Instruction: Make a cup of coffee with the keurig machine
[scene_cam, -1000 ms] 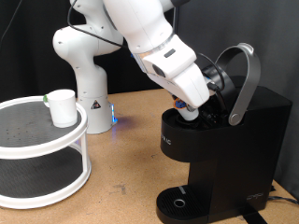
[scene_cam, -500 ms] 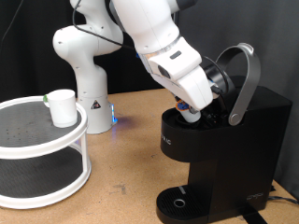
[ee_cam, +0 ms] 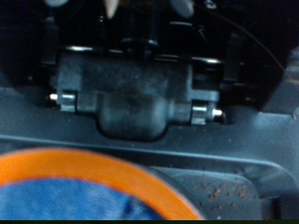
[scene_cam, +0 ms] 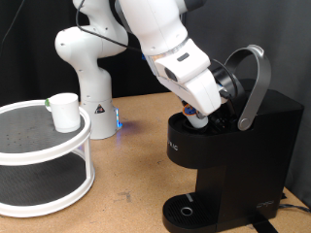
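The black keurig machine stands at the exterior view's right with its silver-grey lid handle raised and the pod chamber open. My gripper reaches down into the open chamber, its fingertips hidden by the rim. The wrist view shows the machine's dark hinge block up close, and a blurred orange-rimmed blue round shape very near the camera. The white cup stands upright on the top tier of a round white shelf at the exterior view's left, far from the gripper.
The white robot base stands behind, between shelf and machine. The machine's round drip tray is bare at its foot. Brown tabletop lies between shelf and machine.
The arm's upper links have shifted slightly to the exterior view's right. The gripper stays in the machine's open chamber. The cup has not moved.
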Available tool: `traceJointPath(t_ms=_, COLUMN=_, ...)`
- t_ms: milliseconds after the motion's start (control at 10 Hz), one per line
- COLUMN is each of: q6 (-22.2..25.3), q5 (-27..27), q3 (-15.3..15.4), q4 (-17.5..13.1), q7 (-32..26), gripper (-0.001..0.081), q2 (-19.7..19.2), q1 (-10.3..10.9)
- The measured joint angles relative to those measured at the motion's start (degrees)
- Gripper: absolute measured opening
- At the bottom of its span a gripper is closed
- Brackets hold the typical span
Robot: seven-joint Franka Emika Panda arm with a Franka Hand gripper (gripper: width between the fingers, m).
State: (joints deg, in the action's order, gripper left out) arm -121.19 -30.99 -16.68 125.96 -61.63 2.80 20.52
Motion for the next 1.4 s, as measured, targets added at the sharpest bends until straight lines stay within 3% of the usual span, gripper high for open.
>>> traceJointPath(t_ms=1100, q6=-0.8, q5=2.3, q3=-0.1, q4=0.3, q7=2.3, gripper=0.0437, q2=0.1, q1=-0.6)
traceJointPath(t_ms=1200, q6=-1.1, q5=2.6, q3=-0.2, q4=0.5, q7=2.4, gripper=0.046, q2=0.0, q1=-0.6)
traceJointPath(t_ms=1300, q6=-1.3, q5=2.7, q3=-0.2, q4=0.8, q7=2.4, gripper=0.0635, q2=0.0, q1=-0.6)
traceJointPath(t_ms=1400, q6=-1.3, q5=2.7, q3=-0.2, q4=0.9, q7=2.4, gripper=0.0635, q2=0.0, q1=-0.6)
